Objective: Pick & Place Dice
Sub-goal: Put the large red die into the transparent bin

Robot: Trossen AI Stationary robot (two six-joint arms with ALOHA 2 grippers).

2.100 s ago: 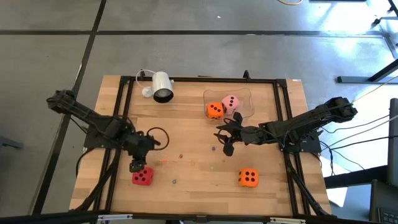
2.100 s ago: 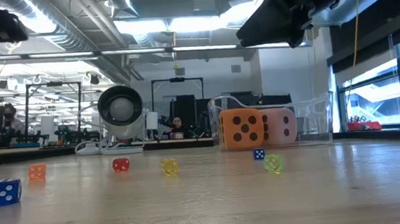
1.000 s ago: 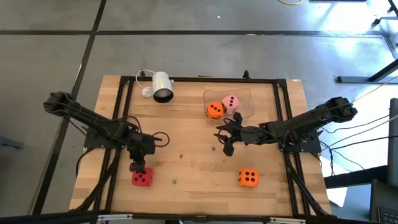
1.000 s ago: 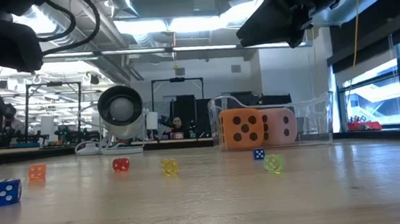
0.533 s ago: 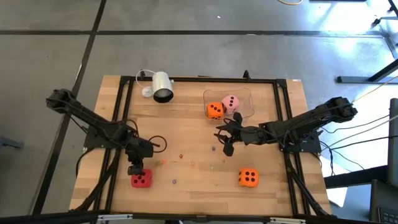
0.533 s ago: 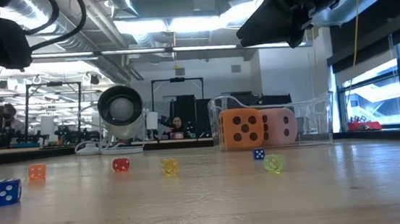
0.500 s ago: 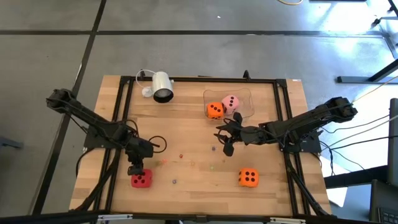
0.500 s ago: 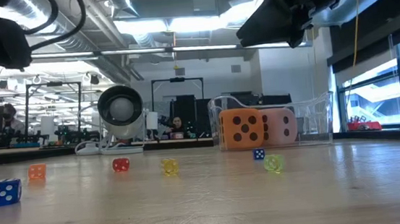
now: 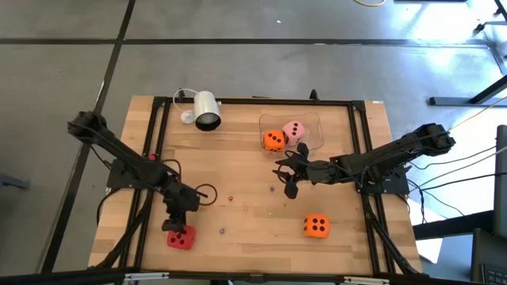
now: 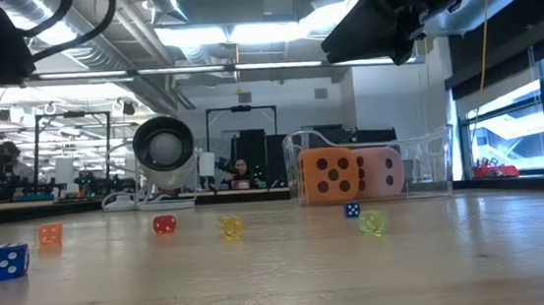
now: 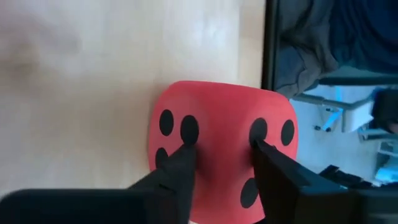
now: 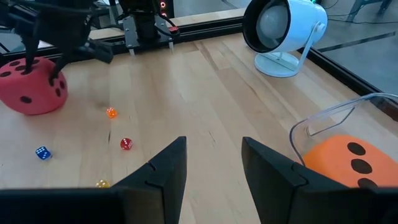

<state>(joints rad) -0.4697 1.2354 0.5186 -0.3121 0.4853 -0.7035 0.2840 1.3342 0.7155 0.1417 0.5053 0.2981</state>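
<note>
The left tool (image 9: 177, 226) is set directly over the red die (image 9: 180, 237) at the counter's (image 9: 238, 158) near left; its fingers (image 11: 177, 171) are pressed into the die's top face, closing on it; the right tool (image 9: 285, 176) is held mid-counter, partly open, empty; an orange die (image 9: 273, 140) and the pink die (image 9: 294, 131) are seen inside the clear tray (image 9: 310, 123); a second orange die (image 9: 317, 226) lies loose, nearer the right arm.

Dice (image 9: 181, 237) — red, orange (image 9: 317, 226) apart; two binned (image 9: 283, 136).
</note>
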